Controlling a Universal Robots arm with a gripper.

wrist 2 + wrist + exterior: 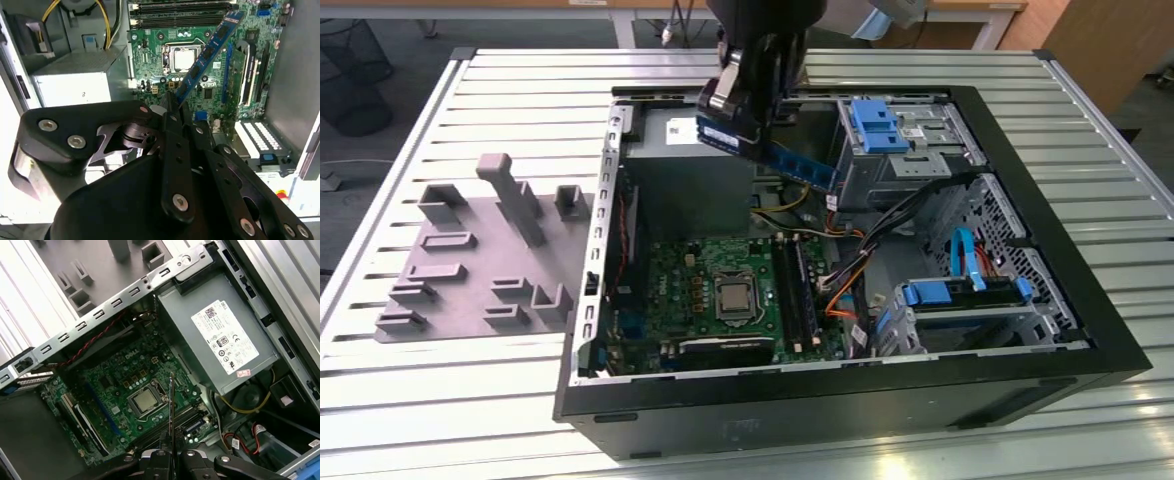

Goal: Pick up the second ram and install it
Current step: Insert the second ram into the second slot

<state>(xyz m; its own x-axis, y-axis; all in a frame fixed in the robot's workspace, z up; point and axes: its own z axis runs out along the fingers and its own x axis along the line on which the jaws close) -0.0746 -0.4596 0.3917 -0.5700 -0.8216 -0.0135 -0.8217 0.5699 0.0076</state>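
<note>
One pincer [731, 112] tight around the second ram [794, 163], over the motherboard [680, 280] in the open case [854, 378].

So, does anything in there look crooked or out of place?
Only the second ram: the gripper holds it in the air over the open computer case, slanted, not lined up with the memory slots below. Nothing looks broken or spilled.

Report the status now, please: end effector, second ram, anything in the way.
End effector shut on second ram. Ram tilted above the open case, not seated. Cables beside the memory slots, not across them.
</note>
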